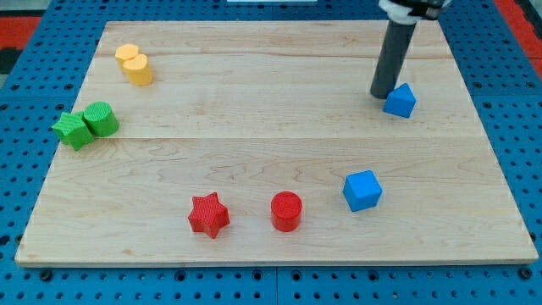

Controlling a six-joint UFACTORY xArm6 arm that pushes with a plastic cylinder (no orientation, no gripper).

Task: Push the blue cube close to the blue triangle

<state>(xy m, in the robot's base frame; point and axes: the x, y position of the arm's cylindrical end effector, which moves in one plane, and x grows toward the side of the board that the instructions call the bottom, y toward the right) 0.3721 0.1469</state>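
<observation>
The blue cube (362, 190) lies on the wooden board toward the view's bottom right. The blue triangle (400, 100) lies at the view's upper right, well above the cube. My dark rod comes down from the view's top right, and my tip (380, 93) rests on the board right beside the blue triangle's left side, touching it or nearly so. The tip is far above the blue cube.
A red cylinder (286, 211) and a red star (209, 214) lie left of the blue cube near the view's bottom. A green star (73, 130) and green cylinder (101, 118) sit at the left edge. A yellow block (135, 65) lies at the upper left.
</observation>
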